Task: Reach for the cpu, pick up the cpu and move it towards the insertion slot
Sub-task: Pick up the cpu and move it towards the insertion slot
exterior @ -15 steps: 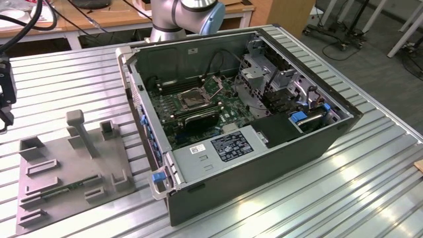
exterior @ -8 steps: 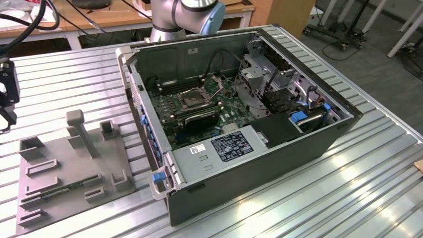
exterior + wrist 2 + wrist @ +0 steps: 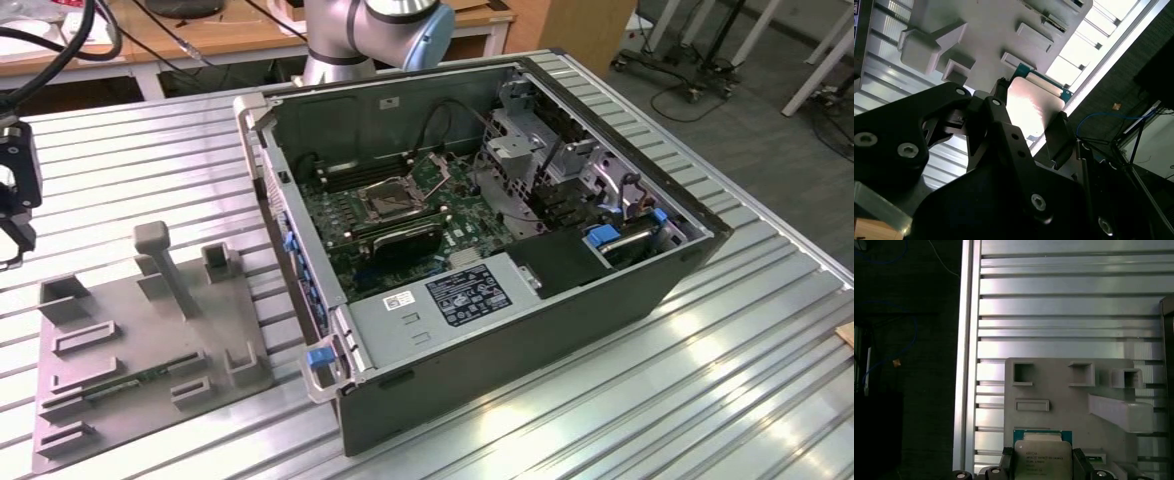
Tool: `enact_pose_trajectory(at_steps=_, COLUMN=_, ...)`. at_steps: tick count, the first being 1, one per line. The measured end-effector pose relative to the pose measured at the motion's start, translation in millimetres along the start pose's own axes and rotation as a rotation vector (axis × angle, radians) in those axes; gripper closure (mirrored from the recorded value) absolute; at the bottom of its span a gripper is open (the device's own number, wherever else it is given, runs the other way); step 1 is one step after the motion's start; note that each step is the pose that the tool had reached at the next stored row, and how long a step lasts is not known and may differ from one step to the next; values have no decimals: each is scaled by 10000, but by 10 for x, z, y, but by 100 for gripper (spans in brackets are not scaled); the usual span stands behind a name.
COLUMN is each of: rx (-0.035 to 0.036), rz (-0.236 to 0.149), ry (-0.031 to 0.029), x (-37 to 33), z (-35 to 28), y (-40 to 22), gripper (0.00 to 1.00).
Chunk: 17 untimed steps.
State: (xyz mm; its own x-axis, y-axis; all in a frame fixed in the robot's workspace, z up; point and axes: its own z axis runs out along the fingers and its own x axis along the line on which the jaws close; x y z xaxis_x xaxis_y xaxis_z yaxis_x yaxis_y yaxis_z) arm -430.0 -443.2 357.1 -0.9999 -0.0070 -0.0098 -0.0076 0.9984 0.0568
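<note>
The cpu (image 3: 1043,456), a thin square chip with a shiny metal face on a green board, sits between my gripper's (image 3: 1043,462) two black fingers (image 3: 1006,460) and is lifted above the grey fixture plate (image 3: 1069,390). In the second wrist view the cpu (image 3: 1031,105) glares brightly between the fingers (image 3: 998,102) of the gripper (image 3: 1029,117). In the exterior view the gripper (image 3: 14,200) hangs at the far left edge, above the table. The insertion slot (image 3: 387,197), dark with a silvery frame, lies on the motherboard inside the open case, well off to the exterior view's right.
The open computer case (image 3: 534,300) lies on its side on the ribbed aluminium table (image 3: 747,380). The grey fixture plate (image 3: 147,350) carries upright posts and a green memory stick (image 3: 127,383). The arm's base (image 3: 354,40) stands behind the case. The table edge (image 3: 966,365) drops to dark floor.
</note>
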Motion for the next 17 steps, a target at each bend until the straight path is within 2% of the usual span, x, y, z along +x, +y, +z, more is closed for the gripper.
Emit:
enact_pose_trajectory(at_steps=10, rx=0, rz=1, ry=-1, x=-101, z=1, y=-1, gripper=46)
enact_pose_trajectory(at_steps=17, rx=-1, rz=1, ry=-1, x=-133, z=2, y=-1, gripper=46)
